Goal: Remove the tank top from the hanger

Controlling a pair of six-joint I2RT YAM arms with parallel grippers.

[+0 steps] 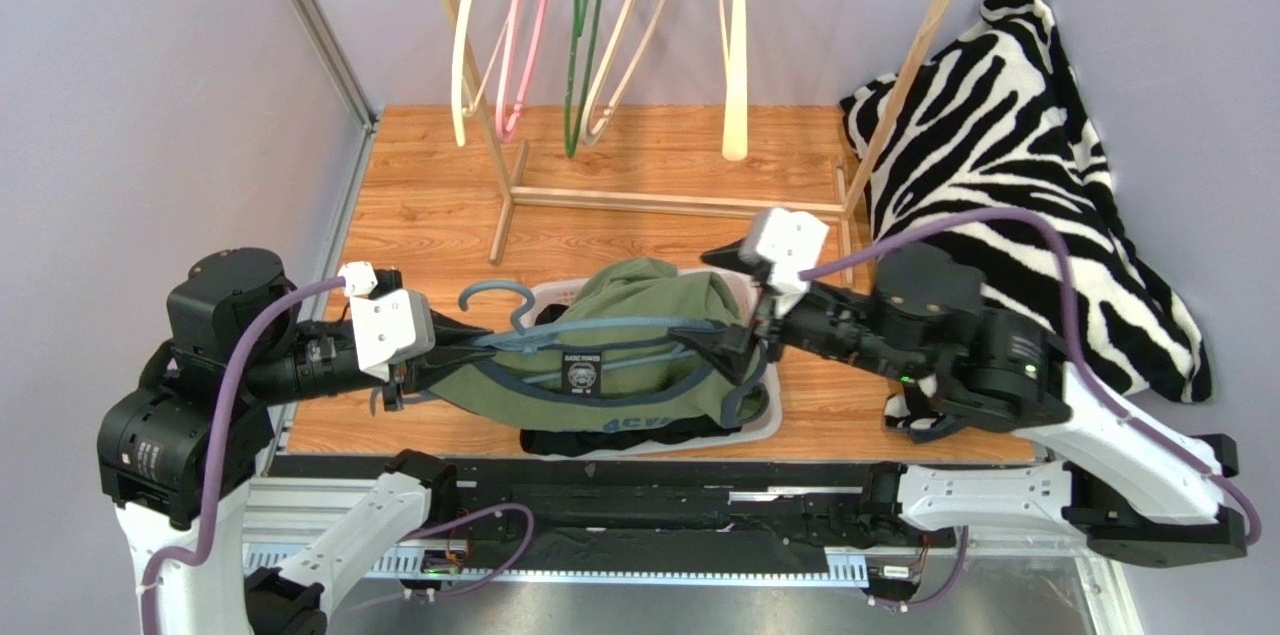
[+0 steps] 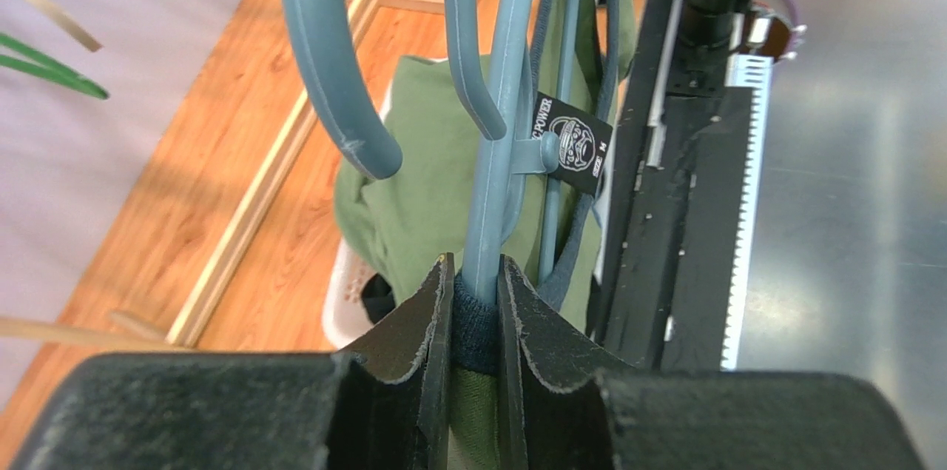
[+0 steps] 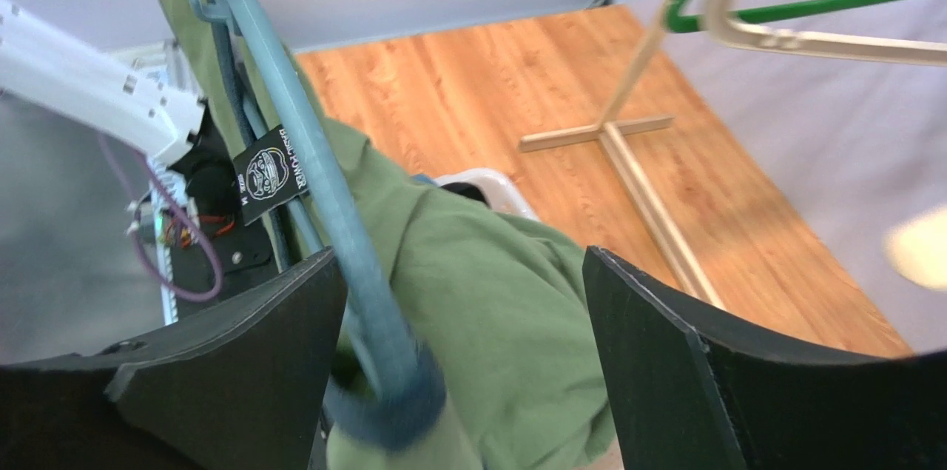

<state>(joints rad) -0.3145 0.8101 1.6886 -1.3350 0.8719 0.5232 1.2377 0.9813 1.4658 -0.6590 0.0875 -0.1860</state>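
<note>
An olive green tank top (image 1: 639, 313) with navy trim hangs on a blue-grey hanger (image 1: 504, 302), held level above a basket. My left gripper (image 1: 436, 362) is shut on the hanger's left end. In the left wrist view the hanger arm (image 2: 500, 159) and the navy strap run between the pads of the left gripper (image 2: 476, 315). My right gripper (image 1: 747, 343) is at the hanger's right end. In the right wrist view it (image 3: 461, 348) stands open, with the hanger tip (image 3: 322, 181) and green cloth (image 3: 489, 304) between its fingers, the tip near the left finger.
A white basket (image 1: 766, 418) with dark clothing (image 1: 601, 440) sits under the tank top. A wooden rack (image 1: 519, 200) with several hangers stands at the back. A zebra-striped blanket (image 1: 1022, 170) lies at the back right, behind the right arm.
</note>
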